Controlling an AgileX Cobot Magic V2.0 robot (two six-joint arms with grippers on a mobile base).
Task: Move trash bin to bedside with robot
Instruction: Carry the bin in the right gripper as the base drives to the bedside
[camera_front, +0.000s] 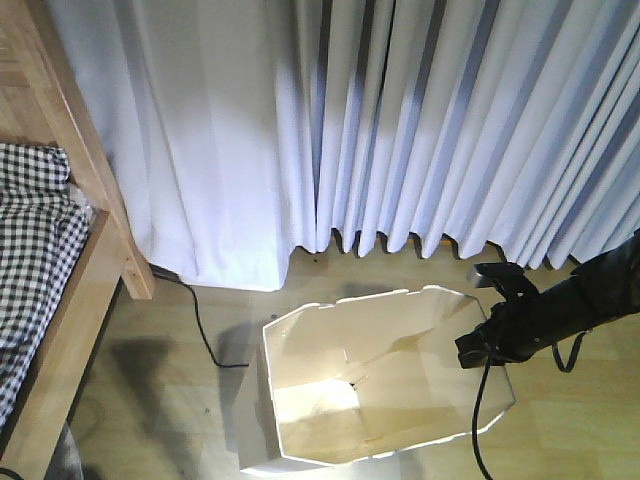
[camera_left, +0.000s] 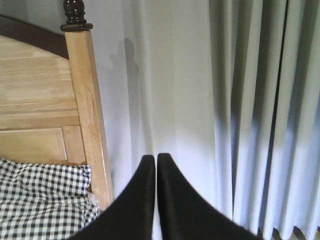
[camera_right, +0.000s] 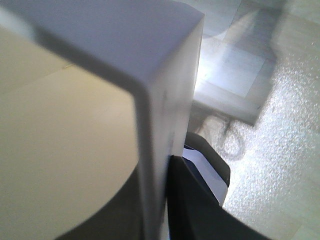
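White pleated curtains (camera_front: 420, 120), wooden floor (camera_front: 570, 430), my right gripper (camera_front: 488, 338) clamped on the rim of the white trash bin (camera_front: 330, 345), checkered bed (camera_front: 95, 250) nearby, my left gripper (camera_left: 155, 167) closed on nothing.

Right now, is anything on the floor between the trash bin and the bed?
Yes: a thin black cable trails across the floor between the trash bin and the bed frame, ending near the bin.

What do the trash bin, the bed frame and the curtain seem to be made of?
The trash bin looks like thin plastic: white outside, cream inside, smooth, with sharp angular edges. The bed frame is light-brown wood with visible grain, slightly glossy, perhaps varnished. The curtain is white fabric, matt, hanging in soft vertical folds.
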